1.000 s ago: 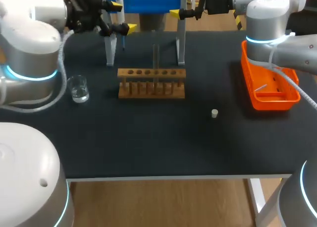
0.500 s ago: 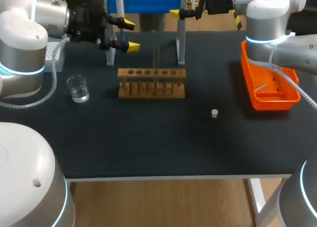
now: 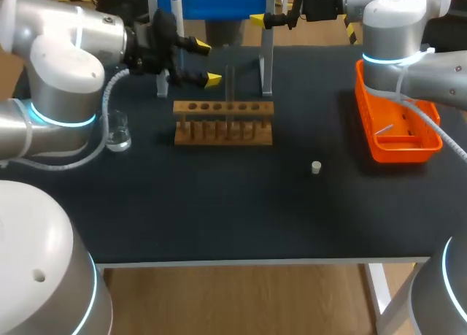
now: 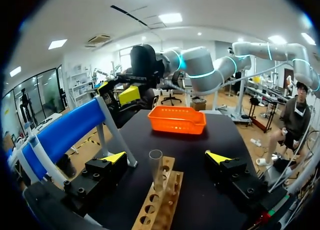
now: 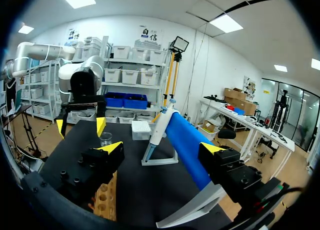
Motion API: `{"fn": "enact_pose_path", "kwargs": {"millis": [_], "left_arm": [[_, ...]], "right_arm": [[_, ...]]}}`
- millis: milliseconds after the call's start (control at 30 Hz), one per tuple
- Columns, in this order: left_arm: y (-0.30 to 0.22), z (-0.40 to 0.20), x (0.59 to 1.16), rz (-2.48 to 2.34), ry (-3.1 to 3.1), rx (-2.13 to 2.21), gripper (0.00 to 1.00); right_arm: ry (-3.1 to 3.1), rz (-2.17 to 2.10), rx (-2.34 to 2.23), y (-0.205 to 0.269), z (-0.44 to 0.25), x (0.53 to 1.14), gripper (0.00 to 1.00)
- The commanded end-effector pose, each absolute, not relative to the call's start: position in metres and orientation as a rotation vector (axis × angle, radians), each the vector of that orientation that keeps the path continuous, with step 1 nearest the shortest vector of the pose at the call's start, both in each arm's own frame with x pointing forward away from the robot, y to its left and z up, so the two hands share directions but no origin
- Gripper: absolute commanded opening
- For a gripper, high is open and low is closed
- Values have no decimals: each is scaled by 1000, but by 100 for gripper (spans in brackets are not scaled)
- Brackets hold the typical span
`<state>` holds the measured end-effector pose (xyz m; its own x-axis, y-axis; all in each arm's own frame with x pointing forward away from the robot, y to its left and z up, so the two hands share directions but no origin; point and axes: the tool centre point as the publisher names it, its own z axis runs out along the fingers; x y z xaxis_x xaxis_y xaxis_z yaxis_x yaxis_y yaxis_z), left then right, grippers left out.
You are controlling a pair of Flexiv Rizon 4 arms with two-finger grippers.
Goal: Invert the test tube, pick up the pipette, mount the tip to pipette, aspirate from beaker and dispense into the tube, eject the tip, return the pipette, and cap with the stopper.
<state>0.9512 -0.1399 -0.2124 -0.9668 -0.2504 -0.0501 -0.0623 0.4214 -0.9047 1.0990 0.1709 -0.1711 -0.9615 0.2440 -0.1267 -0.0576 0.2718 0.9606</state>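
While the left gripper (image 3: 206,63) hangs wide open beside it, the test tube (image 3: 229,87) stands upright in the wooden rack (image 3: 223,123).
Left wrist view: test tube (image 4: 156,169) between spread fingers, untouched. Right wrist view: right gripper (image 5: 162,148) wide apart, pipette (image 5: 156,127) ahead on its stand.

Showed the left gripper (image 3: 206,63) spread open, just beside the test tube (image 3: 229,83) standing upright in the rack (image 3: 223,123). Showed the beaker (image 3: 117,136) near the rack, partly behind the left arm (image 3: 62,72); the stopper (image 3: 315,167) apart, between rack and orange tray (image 3: 398,154). Placed the right gripper (image 3: 261,4) by the blue bar (image 3: 219,3) at the far edge.
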Motion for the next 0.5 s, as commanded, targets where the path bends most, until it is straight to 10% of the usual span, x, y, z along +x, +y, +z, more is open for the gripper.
{"fn": "enact_pose_path", "kwargs": {"millis": [33, 500], "left_arm": [[-148, -225, 957, -1570, 2486, -291, 100], [-164, -251, 973, -1495, 2557, -266, 100]], "right_arm": [[2299, 1749, 169, 170, -171, 1101, 100], [2299, 1749, 169, 170, -171, 1101, 100]]}}
